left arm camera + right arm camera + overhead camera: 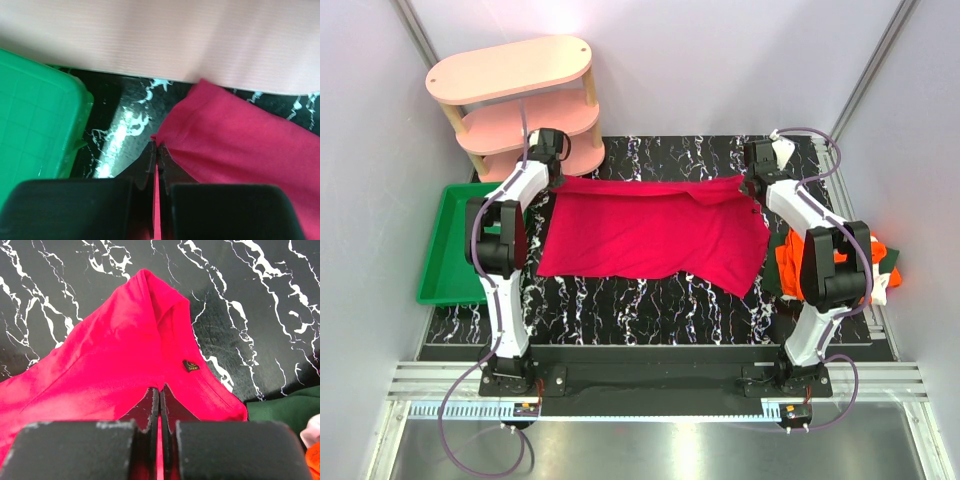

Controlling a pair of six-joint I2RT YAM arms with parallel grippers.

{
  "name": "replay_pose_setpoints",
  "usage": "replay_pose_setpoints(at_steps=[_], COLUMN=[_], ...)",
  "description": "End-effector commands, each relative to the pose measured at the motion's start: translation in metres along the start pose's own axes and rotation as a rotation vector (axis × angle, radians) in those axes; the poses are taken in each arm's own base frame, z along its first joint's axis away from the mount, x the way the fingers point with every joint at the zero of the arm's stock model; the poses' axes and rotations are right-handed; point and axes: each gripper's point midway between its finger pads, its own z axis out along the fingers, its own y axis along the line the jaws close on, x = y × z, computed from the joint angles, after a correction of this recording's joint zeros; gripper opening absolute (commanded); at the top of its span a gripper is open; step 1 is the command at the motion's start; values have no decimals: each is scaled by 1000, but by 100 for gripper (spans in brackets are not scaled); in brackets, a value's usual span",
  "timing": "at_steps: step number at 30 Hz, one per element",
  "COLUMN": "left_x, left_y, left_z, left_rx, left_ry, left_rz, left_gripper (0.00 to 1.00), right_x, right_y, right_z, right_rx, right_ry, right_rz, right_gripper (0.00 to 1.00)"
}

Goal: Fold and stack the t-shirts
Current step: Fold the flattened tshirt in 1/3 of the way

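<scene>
Shirt [650, 235], crimson, stretched left-to-right, far edge pinched at both ends: left gripper [157, 150] clamped on left corner, right gripper [160, 392] clamped on right end; cloth trailing nearward.

The only marking in view is a small black tag [190, 365] sewn onto the crimson t-shirt [115, 365], close to a stitched edge, seen from the right wrist. It bears a round gold-coloured emblem above one line of tiny pale letters, too small and blurred to read. From the top view, the white cloth beside the orange t-shirt [787, 268] shows no legible print. No other text, number or brand can be read.
</scene>
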Motion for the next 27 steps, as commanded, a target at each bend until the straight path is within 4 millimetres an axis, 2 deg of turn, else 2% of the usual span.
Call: replay_pose_setpoints(at_steps=[1, 9, 13, 20, 27], left_x=[-18, -18, -12, 10, 33], left_y=[22, 28, 26, 28, 25], left_z=[-13, -12, -9, -3, 4], left_rx=[-24, -26, -16, -25, -14], left_ry=[-15, -9, 8, 68, 146], left_rz=[-51, -62, -60, -41, -13], left_gripper=[0, 0, 0, 0, 0], right_x=[-19, -13, 6, 44, 56], right_y=[-13, -24, -29, -43, -45], right_z=[-15, -19, -13, -2, 8], right_rx=[36, 62, 75, 119, 141], right_ry=[-54, -45, -5, 70, 103], right_rz=[23, 23, 22, 22, 17], right_gripper=[0, 0, 0, 0, 0])
